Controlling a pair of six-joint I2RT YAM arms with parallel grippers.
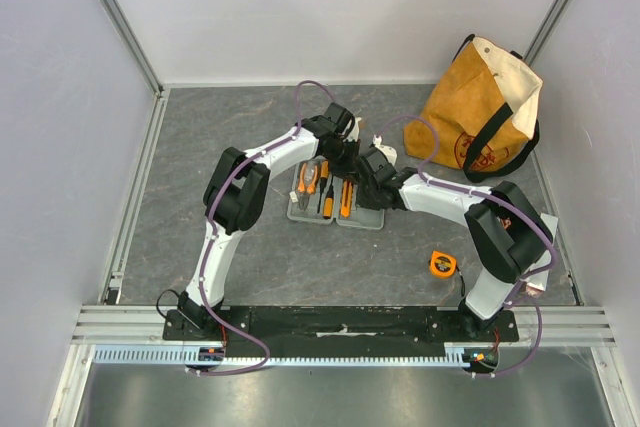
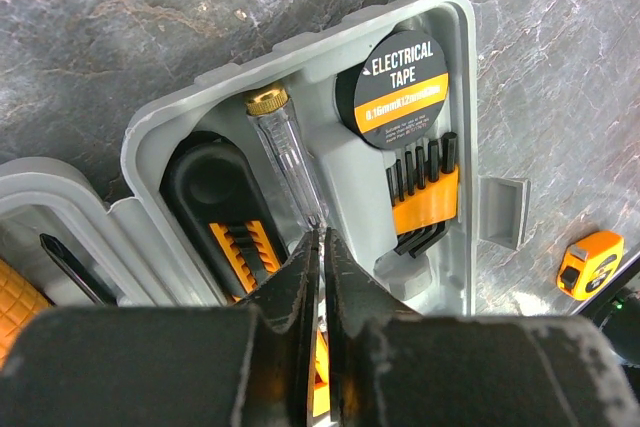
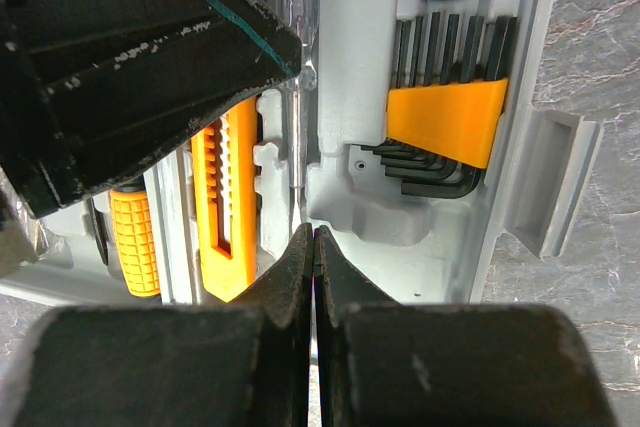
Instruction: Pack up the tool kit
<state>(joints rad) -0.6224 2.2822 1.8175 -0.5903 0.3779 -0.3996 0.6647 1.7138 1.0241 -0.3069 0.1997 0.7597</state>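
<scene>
The tool kit (image 1: 312, 215) lies open in the middle of the table, with orange-and-black tools in its slots. Both grippers hang over its right half. My left gripper (image 2: 322, 237) is shut, its tips at the lower end of a clear-handled tester screwdriver (image 2: 285, 137) lying in the case (image 2: 140, 142). My right gripper (image 3: 314, 233) is shut, its tips just below that screwdriver's metal tip (image 3: 299, 162). Electrical tape (image 2: 405, 77), hex keys (image 2: 425, 192) and an orange utility knife (image 3: 225, 197) sit in their slots. The orange tape measure (image 1: 442, 263) lies on the table outside the case.
A tan canvas bag (image 1: 485, 112) with black straps stands at the back right. The case's latch tab (image 2: 503, 212) sticks out on its right edge. The left gripper's black body (image 3: 130, 57) fills the upper left of the right wrist view. Walls enclose the table on three sides.
</scene>
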